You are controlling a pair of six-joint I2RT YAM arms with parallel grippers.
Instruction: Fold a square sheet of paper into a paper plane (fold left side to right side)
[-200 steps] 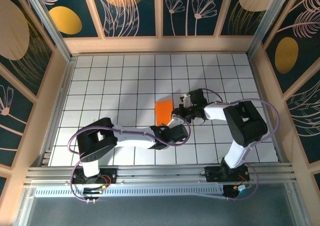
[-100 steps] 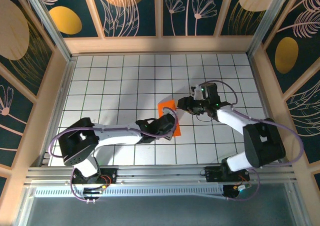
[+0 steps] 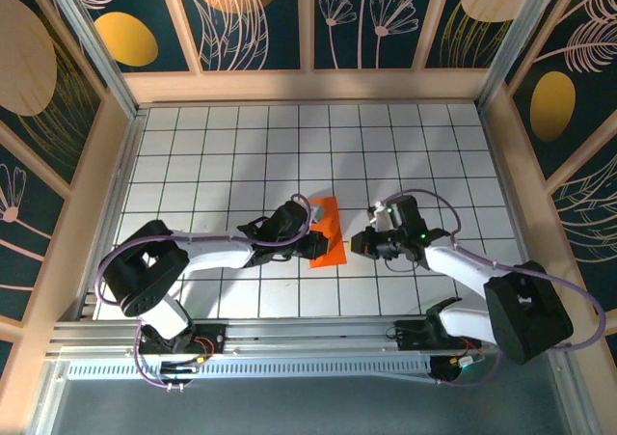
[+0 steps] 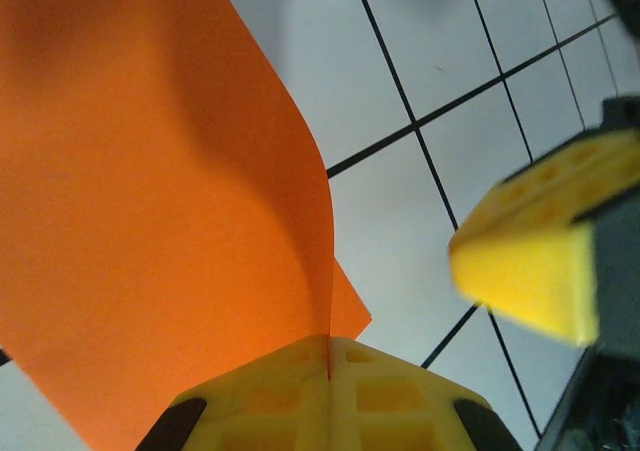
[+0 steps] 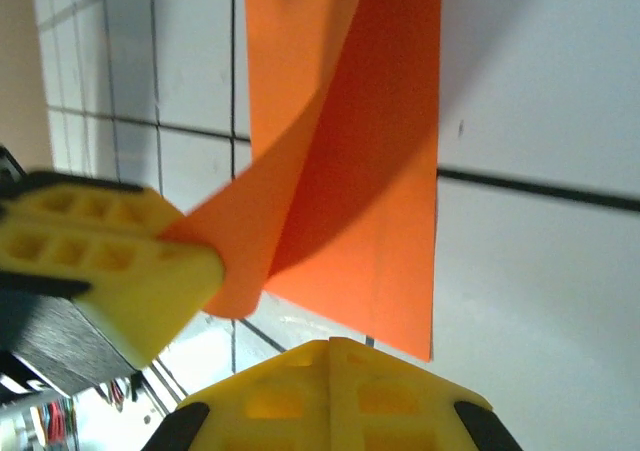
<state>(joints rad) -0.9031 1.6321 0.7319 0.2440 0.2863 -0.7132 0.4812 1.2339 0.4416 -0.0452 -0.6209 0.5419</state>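
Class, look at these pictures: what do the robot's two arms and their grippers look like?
The left arm and right arm have white tubular links between bulky black joints, with thin purple cables looping alongside. The left gripper and right gripper each have a dark body and two blocky yellow fingers moulded with square pockets.

Bright orange square sheet of paper, part lay flat on white tiles, one flap lifted, curling over
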